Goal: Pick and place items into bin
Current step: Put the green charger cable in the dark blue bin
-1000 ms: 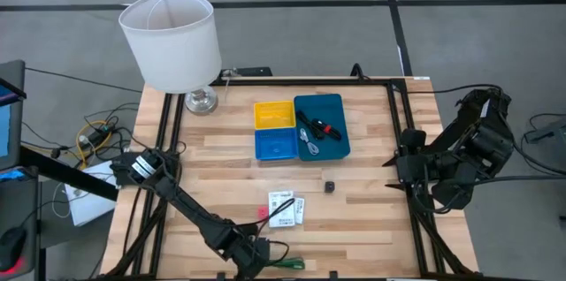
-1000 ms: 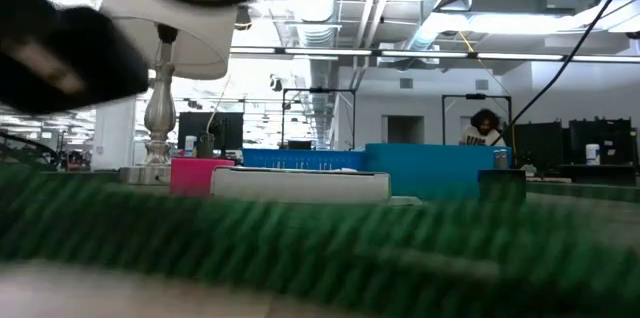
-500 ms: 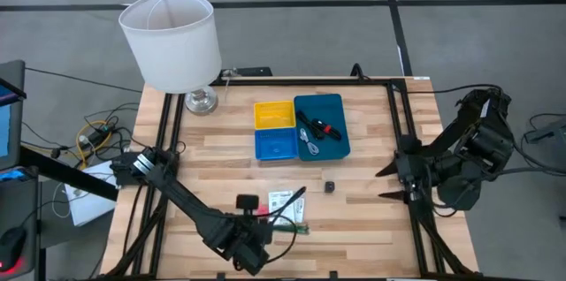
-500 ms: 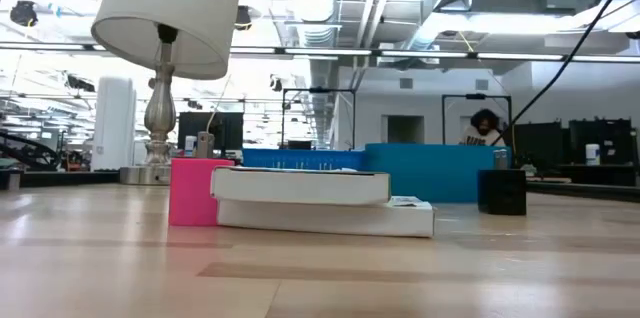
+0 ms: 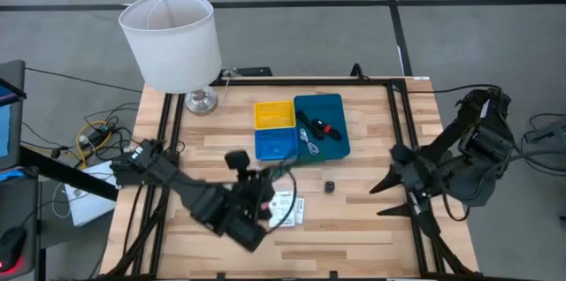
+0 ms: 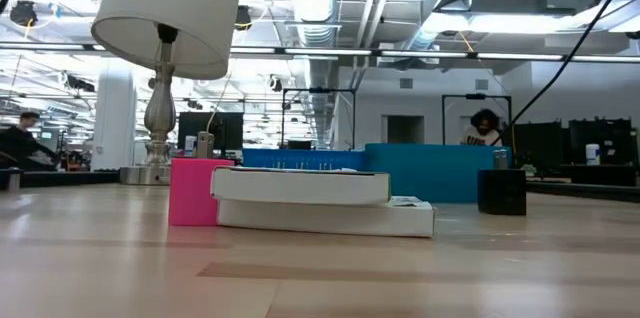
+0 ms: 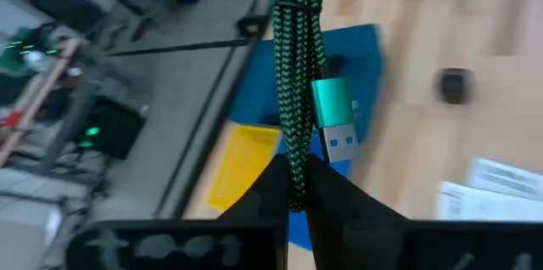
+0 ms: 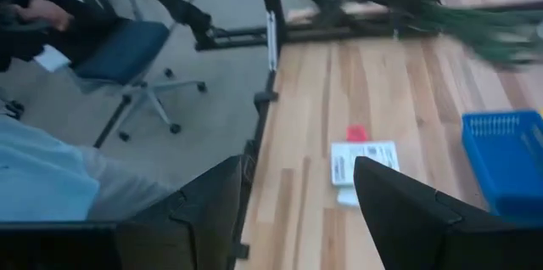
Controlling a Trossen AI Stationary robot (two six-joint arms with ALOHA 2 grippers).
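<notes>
The left gripper [image 7: 297, 187] pinches a green braided cable [image 7: 295, 66] above the table. The right gripper [image 5: 386, 197] stands spread near the table's right edge.

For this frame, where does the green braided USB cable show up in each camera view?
High view: barely visible; left gripper holds it above the white cards.
Low view: not in it.
Left wrist view: green braided cable hangs centre frame, pinched by the gripper, its USB plug showing.
Right wrist view: a green blur at the far table edge, probably the cable.
Shared landmark: blue bin.
</notes>
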